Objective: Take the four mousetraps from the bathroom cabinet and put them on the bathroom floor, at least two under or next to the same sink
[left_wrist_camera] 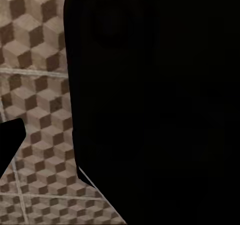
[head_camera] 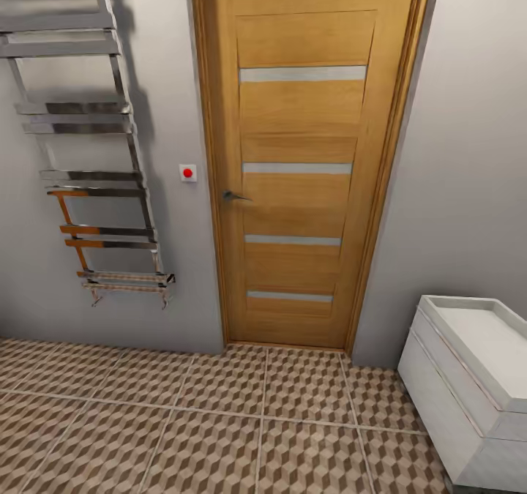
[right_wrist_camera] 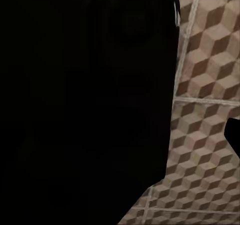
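End effector state is anyone's guess, both wrist views are mostly dark blurry robot body over the bathroom floor (head_camera: 219, 435). Head view faces a shut wooden door (head_camera: 300, 157); bathroom sink (head_camera: 487, 347) at 4 o'clock, long axis running away toward the wall, basin empty
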Robot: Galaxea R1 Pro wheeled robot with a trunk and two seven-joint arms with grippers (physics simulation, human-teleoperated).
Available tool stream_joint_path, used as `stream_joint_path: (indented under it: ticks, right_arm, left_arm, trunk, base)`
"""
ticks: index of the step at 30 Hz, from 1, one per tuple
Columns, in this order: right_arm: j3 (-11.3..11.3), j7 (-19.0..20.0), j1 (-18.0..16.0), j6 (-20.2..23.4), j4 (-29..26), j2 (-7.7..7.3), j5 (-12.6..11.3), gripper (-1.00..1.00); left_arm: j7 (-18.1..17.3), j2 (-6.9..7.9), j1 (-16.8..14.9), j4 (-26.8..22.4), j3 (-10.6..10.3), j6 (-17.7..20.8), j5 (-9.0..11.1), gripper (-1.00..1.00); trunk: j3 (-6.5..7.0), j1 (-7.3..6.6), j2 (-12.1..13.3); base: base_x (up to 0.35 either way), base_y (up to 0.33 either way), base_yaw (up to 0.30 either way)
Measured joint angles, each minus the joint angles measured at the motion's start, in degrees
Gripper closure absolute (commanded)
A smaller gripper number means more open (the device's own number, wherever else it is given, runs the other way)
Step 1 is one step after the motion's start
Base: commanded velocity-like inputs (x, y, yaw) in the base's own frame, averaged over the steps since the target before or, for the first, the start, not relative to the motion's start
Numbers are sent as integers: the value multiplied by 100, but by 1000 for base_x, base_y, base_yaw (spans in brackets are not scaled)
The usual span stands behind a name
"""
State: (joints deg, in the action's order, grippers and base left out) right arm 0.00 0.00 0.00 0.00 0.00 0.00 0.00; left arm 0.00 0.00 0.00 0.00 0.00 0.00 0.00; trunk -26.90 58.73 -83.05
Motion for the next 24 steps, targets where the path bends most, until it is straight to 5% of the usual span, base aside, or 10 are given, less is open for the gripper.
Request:
stream_joint_path:
  ticks: [11,15,24]
  right_arm:
    - [47,-48,152,-18,-138,353,-28,-100]
    - [48,-48,141,-22,-145,352,-29,-100]
    - [42,-48,137,-24,-147,351,-29,-100]
  left_arm:
    - [1,-353,360,8,41,-3,-52,-100]
    - [0,-470,490,2,49,-103,-53,-100]
    - [0,-465,598,-5,34,-148,-55,-100]
  trunk:
    - [0,-1,-1]
    - [0,-1,-1]
    - [0,-1,-1]
  base:
    - [0,0,0]
    - [0,0,0]
    - [0,0,0]
